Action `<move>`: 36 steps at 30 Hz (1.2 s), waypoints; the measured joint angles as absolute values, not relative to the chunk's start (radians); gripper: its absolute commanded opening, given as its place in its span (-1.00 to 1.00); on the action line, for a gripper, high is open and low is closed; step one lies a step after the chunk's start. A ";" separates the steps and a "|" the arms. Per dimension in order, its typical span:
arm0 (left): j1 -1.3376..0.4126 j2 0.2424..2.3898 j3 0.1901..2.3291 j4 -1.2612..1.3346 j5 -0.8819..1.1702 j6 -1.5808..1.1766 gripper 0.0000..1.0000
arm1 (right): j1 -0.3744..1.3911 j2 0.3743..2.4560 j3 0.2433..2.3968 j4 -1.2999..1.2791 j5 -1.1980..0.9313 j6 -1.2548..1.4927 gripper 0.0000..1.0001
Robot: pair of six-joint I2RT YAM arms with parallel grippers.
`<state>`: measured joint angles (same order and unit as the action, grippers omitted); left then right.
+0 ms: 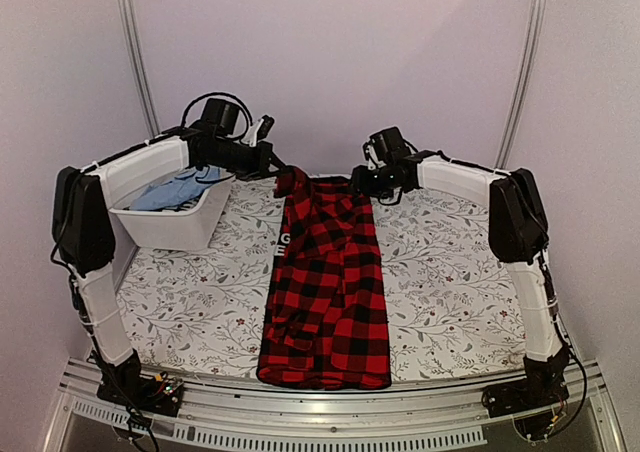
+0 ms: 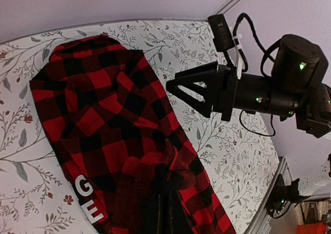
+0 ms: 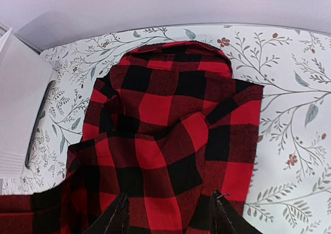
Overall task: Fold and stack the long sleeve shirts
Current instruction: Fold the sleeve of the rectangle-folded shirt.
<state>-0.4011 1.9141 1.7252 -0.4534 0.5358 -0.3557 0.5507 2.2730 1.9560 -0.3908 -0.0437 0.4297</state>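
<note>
so the red-and-black check shirt (image 1: pixel 325 282) lies lengthwise down the middle of the floral surface (image 1: pixel 450 292), left fingers (image 1: pixel 274 162) pinched shut on its far corner, probably to pull it flat, right fingers (image 3: pixel 115 221) half open over the opposite corner

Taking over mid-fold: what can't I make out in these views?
- Left gripper tips, left wrist: lost among black checks of the shirt.
- Right gripper touching shirt or not: no view shows the gap.
- Bin contents, top: blue cloth partly behind left arm.
- Shirt lettering: only two letters show.
</note>
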 measured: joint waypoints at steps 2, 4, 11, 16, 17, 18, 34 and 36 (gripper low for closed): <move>-0.412 1.911 1.705 -0.477 0.502 -0.368 -1.00 | 0.548 2.351 2.033 -0.392 -0.069 0.422 0.01; -0.416 1.901 1.693 -0.488 0.482 -0.376 -1.00 | 0.546 2.415 2.095 -0.388 -0.094 0.421 0.01; -0.492 1.784 1.583 -0.484 0.500 -0.377 -1.00 | 0.543 2.543 2.174 -0.308 -0.181 0.466 0.00; -0.627 1.751 1.507 -0.469 0.548 -0.367 -1.00 | 0.543 2.539 2.100 -0.260 -0.224 0.504 0.16; -0.645 1.752 1.488 -0.466 0.559 -0.368 -1.00 | 0.543 2.523 2.060 -0.248 -0.222 0.508 0.20; -0.664 1.754 1.459 -0.465 0.571 -0.367 -1.00 | 0.543 2.496 1.997 -0.235 -0.219 0.512 0.24; -0.756 1.857 1.411 -0.482 0.629 -0.338 0.11 | 0.604 1.905 1.384 -0.179 -0.178 0.500 0.48; -0.760 1.857 1.413 -0.476 0.654 -0.334 0.11 | 0.636 1.868 1.314 -0.180 -0.169 0.501 0.48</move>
<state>-0.7605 1.8572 1.4132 -0.4755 0.6544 -0.3336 0.6357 1.8679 1.3144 -0.1799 -0.1688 0.5011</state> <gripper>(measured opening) 0.547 0.742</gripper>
